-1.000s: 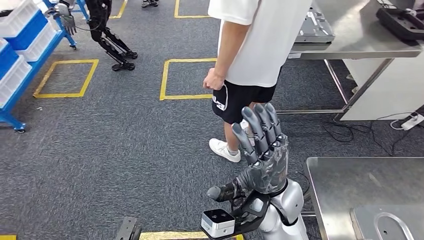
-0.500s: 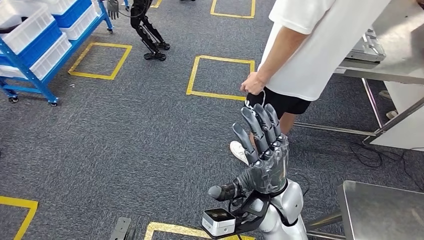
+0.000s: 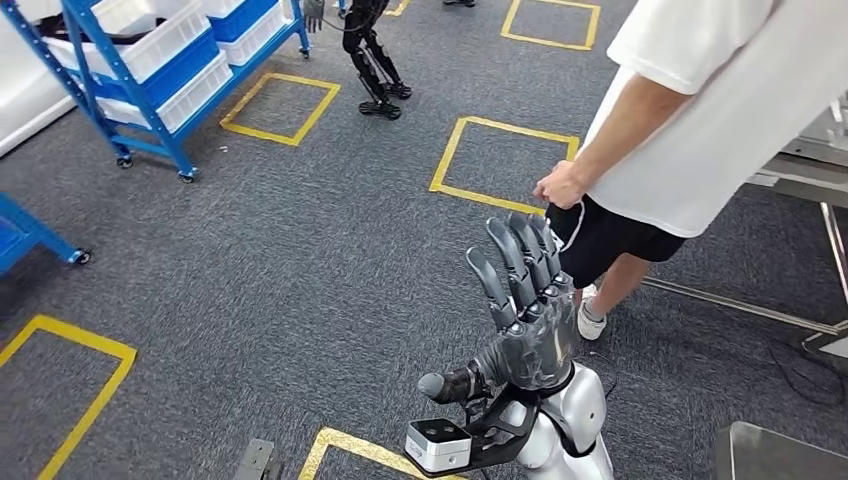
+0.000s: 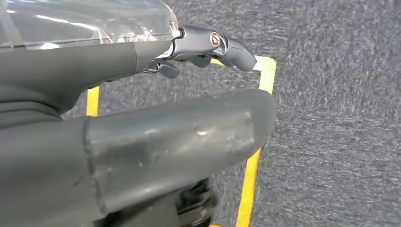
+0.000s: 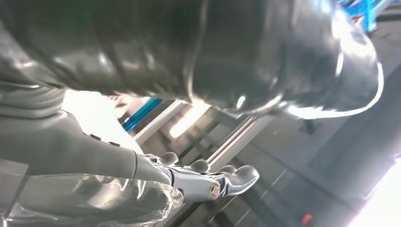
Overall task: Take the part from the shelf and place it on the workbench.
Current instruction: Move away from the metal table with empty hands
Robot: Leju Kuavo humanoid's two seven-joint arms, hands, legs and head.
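The right hand [image 3: 525,315] is raised with fingers [image 3: 512,255] spread, holding nothing, just beside a person [image 3: 690,130]. The left hand's [image 4: 142,137] fingers look uncurled, empty. The shelf [image 3: 150,60] stands well apart; its part cannot be made out.

Right hand [image 3: 525,320]: dark grey segmented fingers, a thick grey thumb and a dark grey palm wrapped in clear plastic film. Silver rounded forearm [image 3: 570,420]. Wrist camera [image 3: 437,445]: white box with black top, on a black bracket.
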